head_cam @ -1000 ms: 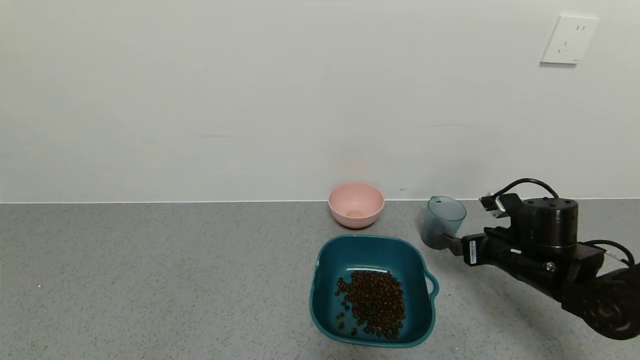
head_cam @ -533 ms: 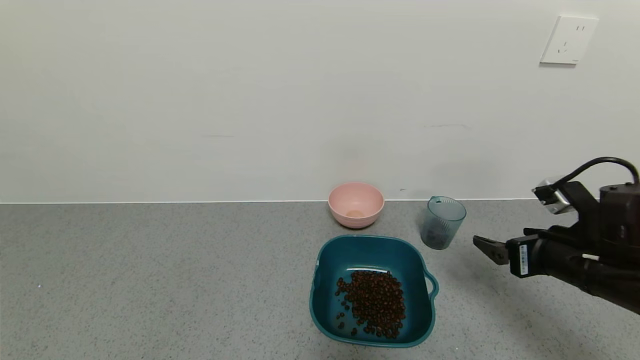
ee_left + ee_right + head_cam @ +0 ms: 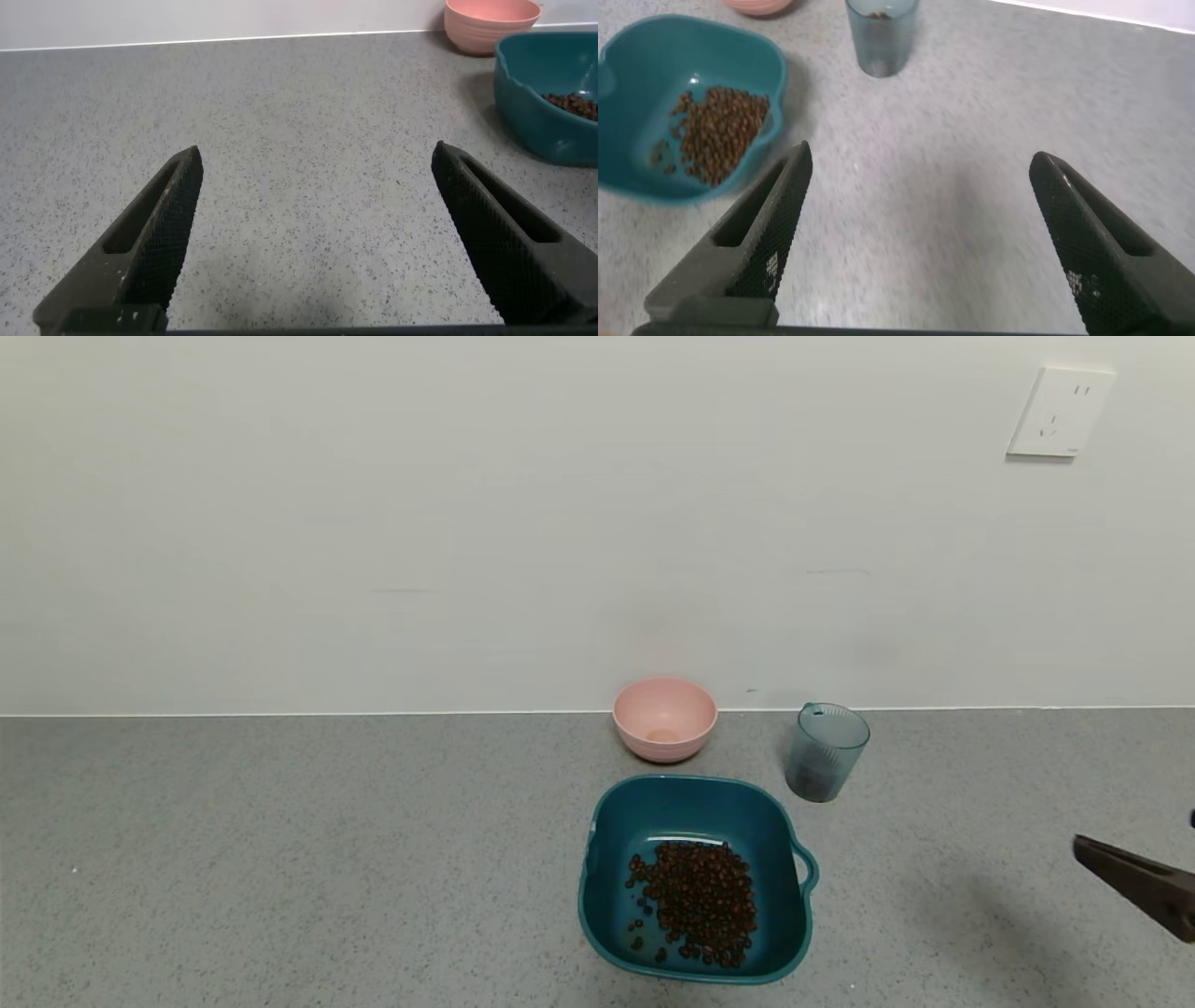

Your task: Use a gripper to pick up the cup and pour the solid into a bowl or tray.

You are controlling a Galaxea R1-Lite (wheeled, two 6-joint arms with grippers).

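The translucent grey-blue cup (image 3: 826,751) stands upright on the counter, behind and to the right of the teal basin (image 3: 691,784). The reddish-brown beans (image 3: 698,901) lie in a heap inside the basin. My right gripper (image 3: 921,154) is open and empty, well away from the cup (image 3: 881,35) and the basin (image 3: 635,65). Only one of its fingers (image 3: 1134,885) shows at the head view's right edge. My left gripper (image 3: 316,149) is open and empty over bare counter, left of the basin (image 3: 551,112).
A small round pink bowl (image 3: 665,719) stands behind the basin by the wall. A wall socket (image 3: 1061,411) is at the upper right. The grey counter runs far to the left.
My right gripper has drawn back from beside the cup, to the right and toward me, nearly out of the head view. The cup stays standing.
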